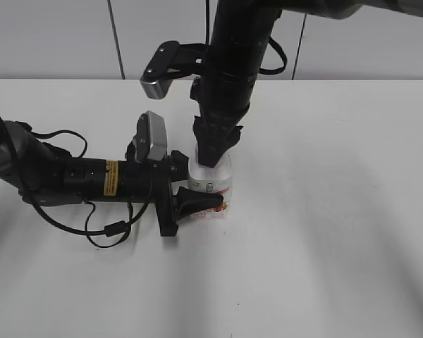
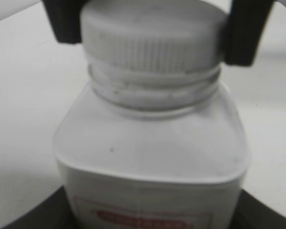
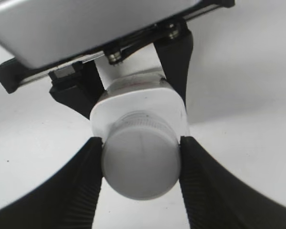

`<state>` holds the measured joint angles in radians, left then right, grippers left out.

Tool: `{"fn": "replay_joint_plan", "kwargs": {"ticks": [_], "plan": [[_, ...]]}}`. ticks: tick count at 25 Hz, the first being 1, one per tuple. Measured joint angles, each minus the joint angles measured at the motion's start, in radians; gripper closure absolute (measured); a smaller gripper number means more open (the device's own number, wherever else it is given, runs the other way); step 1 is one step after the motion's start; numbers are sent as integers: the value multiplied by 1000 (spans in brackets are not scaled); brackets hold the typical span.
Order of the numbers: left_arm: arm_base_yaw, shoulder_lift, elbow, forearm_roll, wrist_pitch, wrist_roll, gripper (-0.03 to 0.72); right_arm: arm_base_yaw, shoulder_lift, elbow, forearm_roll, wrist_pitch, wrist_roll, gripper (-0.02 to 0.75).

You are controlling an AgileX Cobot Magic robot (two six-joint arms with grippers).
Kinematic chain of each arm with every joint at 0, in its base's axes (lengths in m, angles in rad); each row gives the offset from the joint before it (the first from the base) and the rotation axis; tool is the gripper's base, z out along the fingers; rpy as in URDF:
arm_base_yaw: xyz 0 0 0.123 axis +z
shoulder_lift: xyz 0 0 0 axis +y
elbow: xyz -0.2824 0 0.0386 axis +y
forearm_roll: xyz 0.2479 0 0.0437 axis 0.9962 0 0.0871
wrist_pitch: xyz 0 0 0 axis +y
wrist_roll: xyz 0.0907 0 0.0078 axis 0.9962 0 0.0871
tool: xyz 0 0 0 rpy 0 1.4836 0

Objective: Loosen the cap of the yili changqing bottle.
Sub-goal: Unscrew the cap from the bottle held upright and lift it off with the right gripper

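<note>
White surface (image 1: 338,232) fills my exterior feed, with pale wall panels behind it. Near the middle stands the yili changqing bottle (image 1: 213,189), upright, and I place everything else from it.

My left tool (image 1: 197,202) lies low along the surface and comes at the bottle from its left side; its dark fingers (image 1: 201,199) stand open around the squarish body, one across the front face over the pink-red label and the other behind. In the left wrist feed the bottle (image 2: 152,157) fills the frame, and the dark inner faces of that tool sit at the bottle's lower corners (only slivers show).

My right tool (image 1: 213,151) comes straight down from above the bottle. In the right wrist feed its two ribbed pads (image 3: 93,176) press against opposite sides of the cap (image 3: 141,164), so it is closed on the cap. The left wrist feed confirms this: the dark fingertips (image 2: 240,33) touch both sides of the ridged cap (image 2: 152,36), which sits on the bottle's wide neck. Whether the cap has turned at all I cannot tell.
</note>
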<state>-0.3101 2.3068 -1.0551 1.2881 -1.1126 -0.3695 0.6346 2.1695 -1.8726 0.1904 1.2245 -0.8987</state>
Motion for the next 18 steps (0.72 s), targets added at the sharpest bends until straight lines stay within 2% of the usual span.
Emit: {"fn": "replay_joint_plan", "kwargs": {"ticks": [18], "plan": [[0, 0, 0, 0, 1, 0, 307, 0, 0, 0, -1, 0, -37, 346]]}}
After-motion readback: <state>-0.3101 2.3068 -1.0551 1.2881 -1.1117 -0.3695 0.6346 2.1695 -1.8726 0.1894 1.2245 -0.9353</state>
